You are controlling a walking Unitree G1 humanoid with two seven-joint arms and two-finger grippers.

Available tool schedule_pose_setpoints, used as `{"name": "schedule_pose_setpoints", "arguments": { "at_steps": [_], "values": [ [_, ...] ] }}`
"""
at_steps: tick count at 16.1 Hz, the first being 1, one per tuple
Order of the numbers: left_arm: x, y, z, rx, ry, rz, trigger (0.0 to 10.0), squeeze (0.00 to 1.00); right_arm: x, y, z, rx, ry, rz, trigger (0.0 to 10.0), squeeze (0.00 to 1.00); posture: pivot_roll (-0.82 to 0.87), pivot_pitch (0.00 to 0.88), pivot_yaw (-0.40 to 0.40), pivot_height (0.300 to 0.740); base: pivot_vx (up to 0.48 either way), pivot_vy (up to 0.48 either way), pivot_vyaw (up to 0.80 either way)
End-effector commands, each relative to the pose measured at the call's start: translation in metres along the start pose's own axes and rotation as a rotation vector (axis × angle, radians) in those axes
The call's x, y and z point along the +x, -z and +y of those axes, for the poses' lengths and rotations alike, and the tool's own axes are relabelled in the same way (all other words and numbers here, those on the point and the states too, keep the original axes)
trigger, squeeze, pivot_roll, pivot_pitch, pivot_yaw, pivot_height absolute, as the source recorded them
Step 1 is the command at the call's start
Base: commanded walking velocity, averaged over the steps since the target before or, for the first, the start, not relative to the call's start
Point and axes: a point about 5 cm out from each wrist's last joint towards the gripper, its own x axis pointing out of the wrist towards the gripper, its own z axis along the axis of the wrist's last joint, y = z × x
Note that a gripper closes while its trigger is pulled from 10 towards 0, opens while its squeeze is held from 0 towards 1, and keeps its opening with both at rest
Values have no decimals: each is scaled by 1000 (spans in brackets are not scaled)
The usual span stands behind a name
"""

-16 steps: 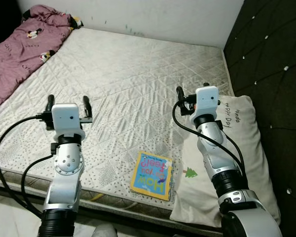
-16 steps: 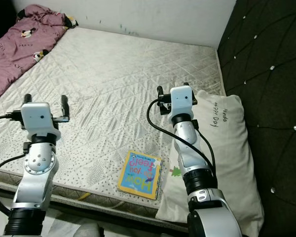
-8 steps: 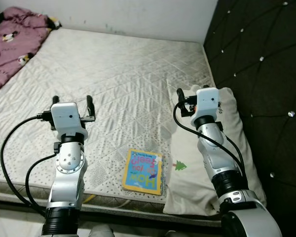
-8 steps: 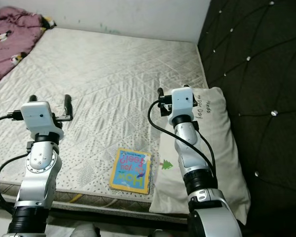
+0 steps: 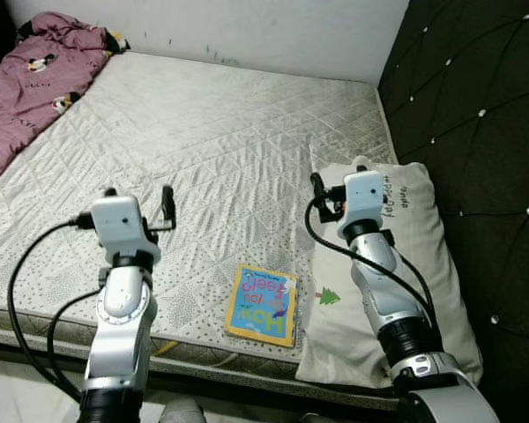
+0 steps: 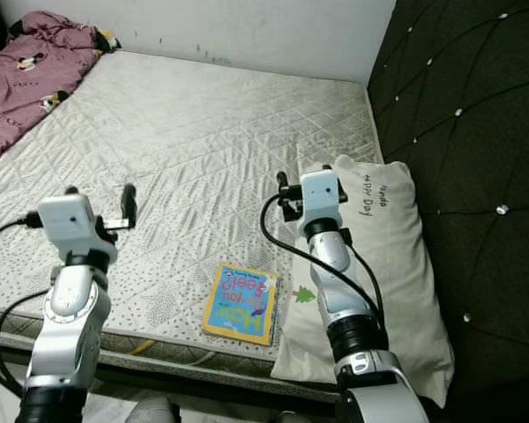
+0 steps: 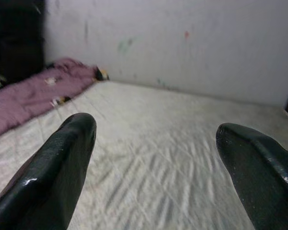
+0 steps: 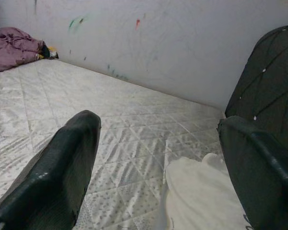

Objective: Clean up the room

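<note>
A bare quilted mattress [image 5: 220,150] is seen on the bed, set against a white wall [image 5: 247,26] at its far edge and a dark tufted headboard [image 5: 476,115] along its right edge.

A picture book [image 5: 264,304] with a blue and yellow cover is found lying flat near the mattress's front edge, right of centre, just beside a white pillow [image 5: 423,264]. The pillow is laid along the right edge, against the headboard; a small green tree print is noted at its near corner by the book.

A crumpled purple blanket [image 5: 35,79] with a cartoon print is heaped at the far left corner of the mattress.

The left pincer [image 5: 139,204] is held raised over the front left part of the mattress, fingers [image 7: 53,177] spread, nothing between them. The right pincer [image 5: 329,189] is held above the pillow's inner edge, fingers [image 8: 62,177] likewise spread wide and empty. Both are kept apart from the book.

Black cables are seen looping from each silver arm.
</note>
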Motion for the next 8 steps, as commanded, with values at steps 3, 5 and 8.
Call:
{"name": "schedule_pose_setpoints", "arguments": {
  "at_steps": [3, 5, 8],
  "values": [
    [-9, 16, 6, -13, 5, 94, 10000, 0, -4, 5, 2, 16, 2, 23, 10000, 0, 117, 0, -34, 740, 0, 0, 0],
    [-13, 18, 6, -13, -3, 98, 10000, 0, -6, 7, 3, 25, 2, 36, 10000, 0, 114, 0, -42, 740, 0, 324, -262],
    [-17, 16, 4, -17, -29, 82, 10000, 0, -9, 7, 2, 28, -3, 35, 10000, 0, 103, 0, -48, 740, 0, 457, -800]
  ]
}}
